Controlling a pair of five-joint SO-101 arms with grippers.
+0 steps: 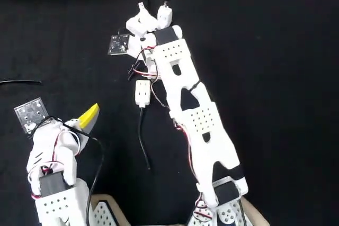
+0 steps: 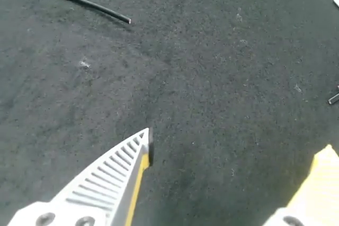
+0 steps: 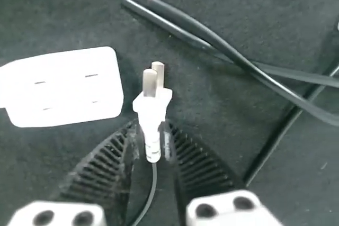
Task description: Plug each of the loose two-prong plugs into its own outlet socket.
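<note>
My right gripper [image 3: 152, 149] is shut on a white two-prong plug [image 3: 152, 110], prongs pointing away from the fingers. Just beside the prongs, not touching them, lies a white outlet block [image 3: 61, 86] with its slots facing up. From above, the right arm stretches to the table's far middle, where its gripper [image 1: 144, 29] sits among white plug parts [image 1: 164, 15]. The white outlet block [image 1: 141, 92] on a black cord lies beside that gripper. My left gripper [image 2: 233, 157] stands open over bare cloth at the near left, its yellow finger [image 1: 89, 116] showing.
Two black cables [image 3: 222, 46] cross the cloth past the held plug. A loose black cable end [image 2: 128, 20] lies ahead of the left gripper. A black cord [image 1: 143, 141] trails from the outlet toward the front. Black cloth covers the table [image 1: 275, 78].
</note>
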